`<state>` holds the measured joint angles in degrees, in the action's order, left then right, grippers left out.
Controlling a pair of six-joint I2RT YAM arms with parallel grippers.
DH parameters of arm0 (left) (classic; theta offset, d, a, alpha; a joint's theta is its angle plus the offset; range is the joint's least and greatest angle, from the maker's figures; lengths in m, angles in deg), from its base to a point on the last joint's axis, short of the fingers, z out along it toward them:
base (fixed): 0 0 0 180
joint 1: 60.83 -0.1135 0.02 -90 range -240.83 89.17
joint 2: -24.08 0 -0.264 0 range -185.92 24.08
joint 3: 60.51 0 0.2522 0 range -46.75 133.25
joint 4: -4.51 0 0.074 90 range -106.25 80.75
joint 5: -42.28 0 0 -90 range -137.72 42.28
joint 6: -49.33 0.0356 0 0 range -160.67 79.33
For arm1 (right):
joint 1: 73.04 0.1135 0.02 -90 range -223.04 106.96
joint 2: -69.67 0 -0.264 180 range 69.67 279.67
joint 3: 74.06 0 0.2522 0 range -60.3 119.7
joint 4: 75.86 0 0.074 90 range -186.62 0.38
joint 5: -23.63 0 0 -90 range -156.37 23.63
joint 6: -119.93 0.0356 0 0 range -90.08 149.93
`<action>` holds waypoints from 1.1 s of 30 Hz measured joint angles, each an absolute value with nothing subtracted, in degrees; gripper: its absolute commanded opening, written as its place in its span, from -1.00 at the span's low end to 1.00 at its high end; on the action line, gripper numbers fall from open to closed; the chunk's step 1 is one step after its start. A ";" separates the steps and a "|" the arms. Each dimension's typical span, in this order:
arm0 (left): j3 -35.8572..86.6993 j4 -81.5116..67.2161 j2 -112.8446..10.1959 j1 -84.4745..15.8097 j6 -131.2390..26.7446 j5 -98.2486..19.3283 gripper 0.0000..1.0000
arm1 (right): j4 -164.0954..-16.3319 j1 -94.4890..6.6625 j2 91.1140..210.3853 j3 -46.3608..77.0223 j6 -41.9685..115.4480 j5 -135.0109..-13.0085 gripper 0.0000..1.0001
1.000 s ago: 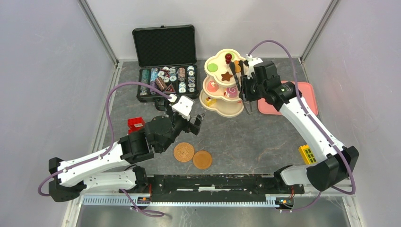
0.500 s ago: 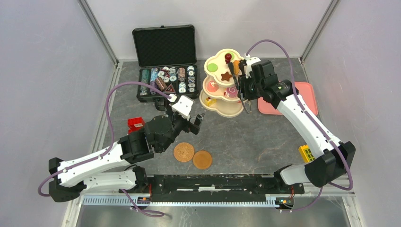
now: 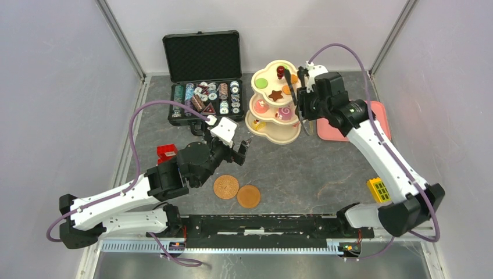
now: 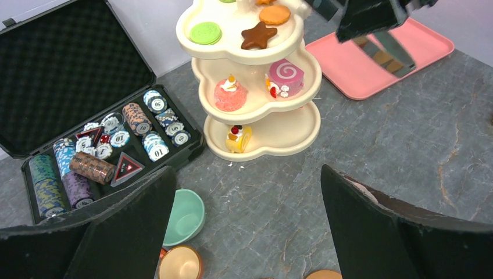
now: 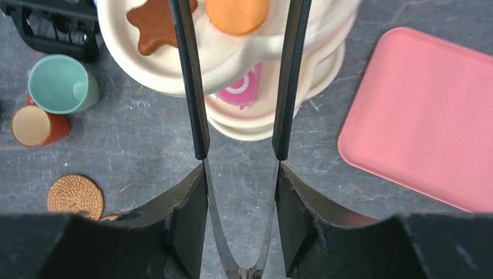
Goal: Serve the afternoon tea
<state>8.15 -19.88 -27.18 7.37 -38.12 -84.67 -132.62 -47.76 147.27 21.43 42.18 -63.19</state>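
Right fingers (image 3: pixel 293 95) are clamped on a pair of tongs, up at the top tier of the cream three-tier flower-shaped stand (image 4: pixel 290 131). There's one tong arm on each side of a round orange toy pastry (image 5: pixel 237 13), and on the wrist cam I see a gap on both sides, so no contact. Next to that pastry is a brown star-shaped cookie (image 5: pixel 156 23), with a green macaron (image 4: pixel 204 32) across the same tier and the red knob (image 3: pixel 281 71) sticking up in the middle. The middle tier has a pink swirl roll (image 4: pixel 285 75) and a pink frosted cake (image 4: pixel 228 93), and the bottom tier has a little yellow roll cake (image 4: pixel 238 136). Left fingers (image 3: pixel 245 145) are wide open, holding nothing, hovering over the grey stone-look counter (image 4: pixel 360 145) on the near-left side of the stand. Right by them sit the teal cup (image 4: pixel 185 216) and the smaller brown cup (image 4: pixel 180 264), just beside each other, openings up. Closer to me a round brown woven saucer (image 3: pixel 226 186) and a second matching saucer (image 3: pixel 249 196) lie flat side by side. Further out there's a flat pink tray (image 5: pixel 418 116) right of the stand, an open black case of poker chips (image 3: pixel 203 81) left of it, a red toy (image 3: pixel 167 153) by my left arm and a yellow toy block (image 3: pixel 378 188) near the right arm.
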 measured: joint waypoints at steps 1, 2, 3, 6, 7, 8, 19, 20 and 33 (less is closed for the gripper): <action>8.15 -19.88 -27.18 7.37 -38.12 -84.67 1.00 | -132.62 -47.74 145.98 21.43 42.20 -62.14 -0.22; 8.15 -19.88 -27.18 7.37 -38.12 -84.67 1.00 | -132.60 -47.72 144.58 21.43 42.22 -60.98 -0.19; 8.15 -19.88 -27.16 7.37 -38.12 -84.67 1.00 | -132.60 -47.65 142.75 21.43 42.22 -59.23 -0.18; 8.15 -19.88 -27.12 7.37 -38.12 -84.65 1.00 | -132.03 -48.07 136.23 20.80 42.33 -52.59 -0.16; 8.15 -19.88 -27.10 7.37 -38.14 -84.63 1.00 | -131.40 -48.81 133.94 19.99 42.42 -50.34 -0.15; 8.15 -19.88 -27.10 7.37 -38.14 -84.63 1.00 | -130.35 -50.14 131.64 18.59 42.57 -48.17 -0.15; 8.15 -19.88 -27.10 7.26 -38.12 -84.67 1.00 | -117.93 -74.95 140.76 -4.67 49.61 -50.27 -0.15; 8.15 -19.88 -27.10 7.26 -38.12 -84.67 1.00 | -116.80 -75.50 142.59 -6.02 50.83 -51.21 -0.15; 8.15 -20.02 -25.83 7.11 -38.12 -84.65 1.00 | -100.25 -76.55 162.55 -8.54 62.92 -55.54 0.03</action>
<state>8.15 -20.02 -25.83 7.11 -38.12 -84.65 -100.25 -76.55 162.55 -8.54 62.92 -55.54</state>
